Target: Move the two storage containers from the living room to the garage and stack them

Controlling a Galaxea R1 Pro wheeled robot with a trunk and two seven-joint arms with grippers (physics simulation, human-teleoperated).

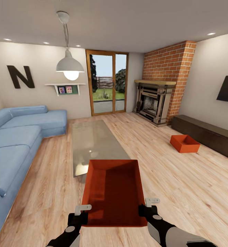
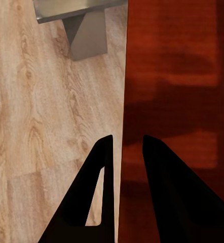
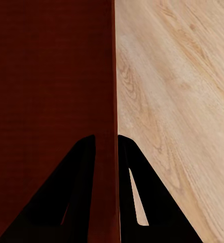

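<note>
Between both end effectors — left (image 1: 82, 208), right (image 1: 149, 202) pinching its walls — storage container (image 1: 112, 192) leaves their fingertips visible.

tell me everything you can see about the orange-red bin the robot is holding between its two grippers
The orange-red rectangular storage bin is lidless and empty, with plain smooth walls and a darker, shadowed inside. It is level, long axis pointing away from the robot, held in front of it above the light wood-plank floor, just short of the glass coffee table. The left gripper straddles its left side wall and the right gripper its right wall, one finger inside and one outside each.
</note>
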